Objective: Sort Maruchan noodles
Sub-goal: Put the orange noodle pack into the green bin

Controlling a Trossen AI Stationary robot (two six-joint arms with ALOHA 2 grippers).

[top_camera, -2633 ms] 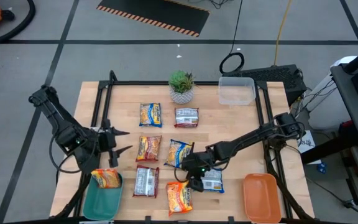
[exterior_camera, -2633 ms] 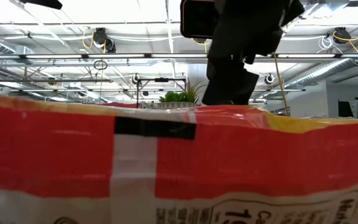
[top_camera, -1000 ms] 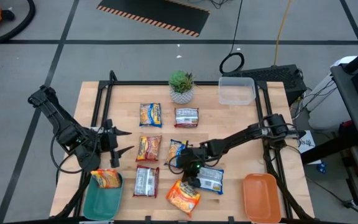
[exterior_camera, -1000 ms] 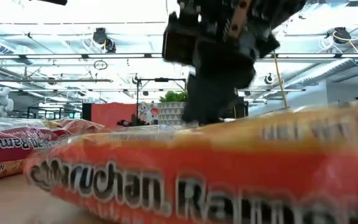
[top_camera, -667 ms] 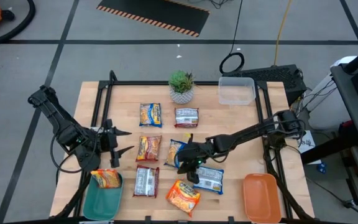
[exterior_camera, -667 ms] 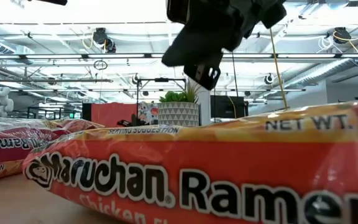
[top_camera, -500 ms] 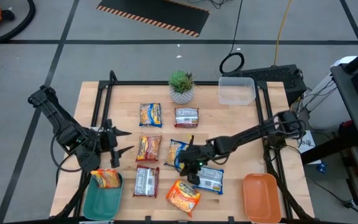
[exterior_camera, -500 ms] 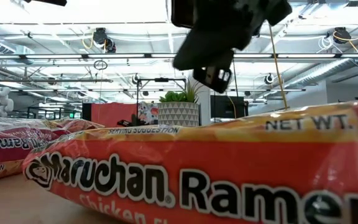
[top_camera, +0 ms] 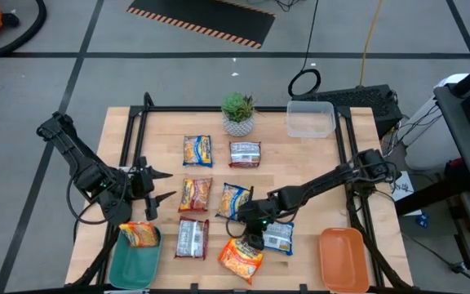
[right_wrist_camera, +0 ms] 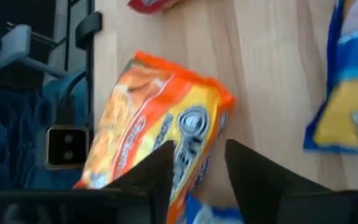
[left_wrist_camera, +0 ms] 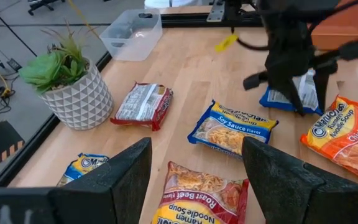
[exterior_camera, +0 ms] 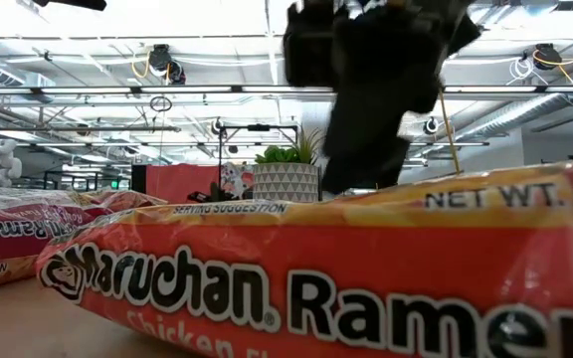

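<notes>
I have the right gripper (top_camera: pixel 253 231) low over the tabletop (top_camera: pixel 300 163), at about five o'clock from the table's middle, between the blue-white packet (top_camera: pixel 277 236) and the orange packet (top_camera: pixel 240 256) that lies tilted at the near edge. From its wrist camera the two fingers (right_wrist_camera: pixel 253 168) stand apart with a gap between them, nothing is held, and the orange packet shows right beyond their tips. The left gripper (top_camera: pixel 155 184) waits at the nine o'clock side of the tabletop, its fingers spread and empty, pointing toward the middle. The other packets lie flat in loose rows: a yellow-and-blue one (top_camera: pixel 197 150) and a dark red one (top_camera: pixel 245 153) toward twelve o'clock, just in front of the potted plant (top_camera: pixel 238 113); a red-and-yellow one (top_camera: pixel 195 194) and a blue-and-yellow one (top_camera: pixel 235 199) across the middle; another dark red one (top_camera: pixel 192 238) at about seven o'clock. One more orange-and-yellow packet (top_camera: pixel 139 234) lies in the teal tray (top_camera: pixel 133 268) at the near left corner. The orange tray (top_camera: pixel 343 259) sits at the near right corner, and a clear tub (top_camera: pixel 310 119) at about one o'clock.
</notes>
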